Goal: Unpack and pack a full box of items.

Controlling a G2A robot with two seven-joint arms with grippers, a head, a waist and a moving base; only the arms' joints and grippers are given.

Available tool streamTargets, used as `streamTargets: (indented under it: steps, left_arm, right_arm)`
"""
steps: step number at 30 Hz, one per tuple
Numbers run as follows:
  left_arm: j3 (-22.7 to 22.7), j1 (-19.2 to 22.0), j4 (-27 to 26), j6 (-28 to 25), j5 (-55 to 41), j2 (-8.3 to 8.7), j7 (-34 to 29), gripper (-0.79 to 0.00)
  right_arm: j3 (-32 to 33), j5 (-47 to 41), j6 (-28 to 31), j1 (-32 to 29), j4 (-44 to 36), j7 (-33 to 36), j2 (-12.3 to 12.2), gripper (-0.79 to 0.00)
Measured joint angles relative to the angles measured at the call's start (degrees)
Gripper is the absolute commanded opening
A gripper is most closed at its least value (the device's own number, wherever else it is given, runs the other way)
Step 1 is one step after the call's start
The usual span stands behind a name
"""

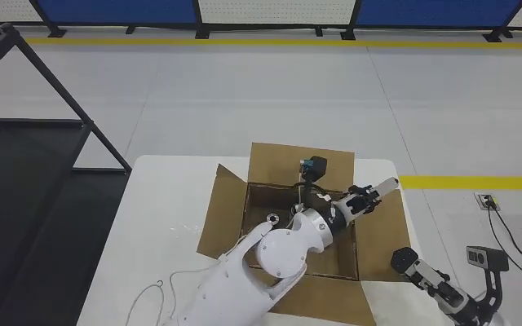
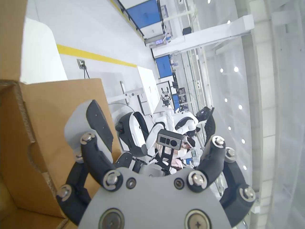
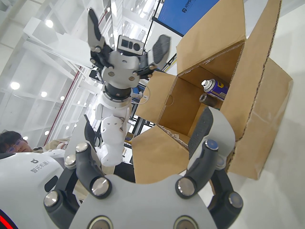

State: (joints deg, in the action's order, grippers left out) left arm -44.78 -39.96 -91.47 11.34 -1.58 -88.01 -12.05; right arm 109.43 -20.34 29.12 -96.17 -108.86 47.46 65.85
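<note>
From above, the cardboard box [image 1: 277,163] stood on the right half of the white table [image 1: 163,212], its four flaps folded outward. The left arm crossed the box from the near left. The left gripper [image 1: 377,196] hung over the box's right wall, fingers spread, with nothing between them. The right gripper [image 1: 402,261] sat low, just beyond the near end of the right flap, at the table's right edge. A thin white cord [image 1: 155,289] lay on the near left part of the table.

In the left wrist view, the left gripper [image 2: 152,115] had its two fingers [image 2: 97,120] parted wide and held nothing. A brown flap of the box [image 2: 59,110] stood just beside one finger.

In the right wrist view, the right gripper [image 3: 147,125] also had its fingers [image 3: 205,125] set far apart, with nothing in its grasp. The box [image 3: 262,91] was close by. Inside it a spray can [image 3: 212,86] with a white top and a blue and yellow body leaned against a wall, and a dark cylinder [image 3: 206,100] lay just beside it. Over the box the left gripper [image 3: 127,28] hung with its fingers splayed wide and nothing held.
</note>
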Motion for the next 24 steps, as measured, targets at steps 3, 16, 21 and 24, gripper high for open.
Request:
streamTargets:
  steps: [3,16,21,24]
  left_arm:
    - [-5.38,-8.26,-11.09,2.34,5.74,2.21,0.19,0.0]
    - [-14.26,-29.34,-33.79,0.9,13.59,5.41,0.29,0.0]
    - [-14.26,-29.34,-33.78,0.91,13.58,5.41,0.3,0.0]
    - [-14.26,-29.34,-33.78,0.91,13.58,5.41,0.3,0.0]
  right_arm:
    - [0.16,-0.23,-0.61,0.22,0.73,0.23,-0.15,0.0]
    - [0.36,-0.92,-2.33,0.5,1.45,0.13,-0.36,0.0]
    - [0.36,-0.92,-2.33,0.5,1.45,0.13,-0.36,0.0]
    - [0.36,-0.92,-2.33,0.5,1.44,0.13,-0.36,0.0]
